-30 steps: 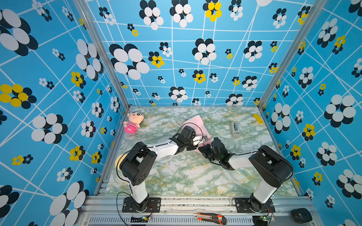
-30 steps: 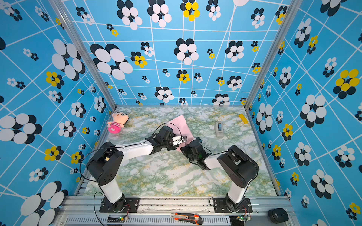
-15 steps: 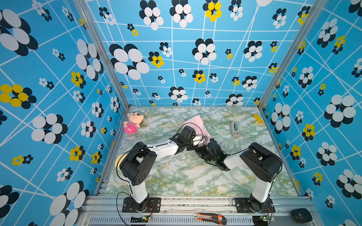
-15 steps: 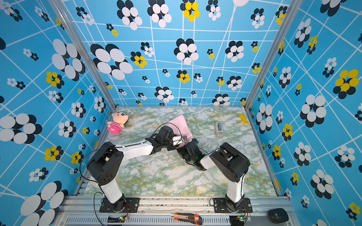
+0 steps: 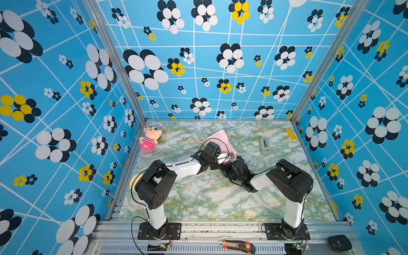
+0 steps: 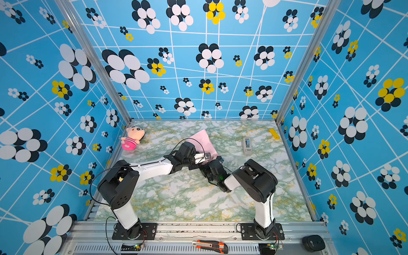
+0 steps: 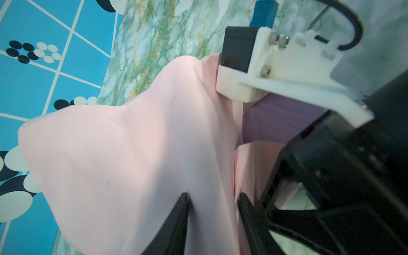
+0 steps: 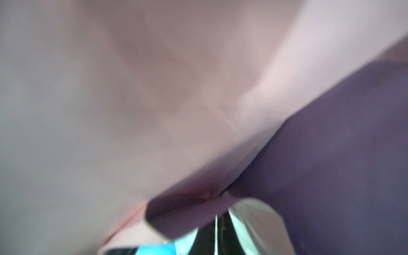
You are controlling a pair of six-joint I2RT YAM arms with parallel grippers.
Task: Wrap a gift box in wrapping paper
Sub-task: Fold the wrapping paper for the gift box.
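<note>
The wrapping paper (image 5: 217,138) stands humped at mid-table, pale pink face out, in both top views (image 6: 199,138). The gift box is hidden beneath it. My left gripper (image 5: 230,156) reaches in from the left. In the left wrist view its two black fingers (image 7: 182,212) press the pink paper (image 7: 132,143) from both sides of a covered bulk. My right gripper (image 5: 234,160) meets it from the right, low on the paper's near edge. The blurred right wrist view shows a lilac flap (image 8: 187,212) pinched at its shut fingertips (image 8: 209,236).
A pink-striped plush doll (image 5: 150,139) lies at the back left. A grey tape dispenser (image 5: 265,145) and a yellow piece (image 5: 290,133) sit back right. An orange utility knife (image 5: 236,245) rests on the front rail. The marbled table (image 5: 198,198) has blue walls on three sides.
My right arm has pushed in toward the paper, its elbow swinging up and left, and its jaws have closed. The left arm has held still.
</note>
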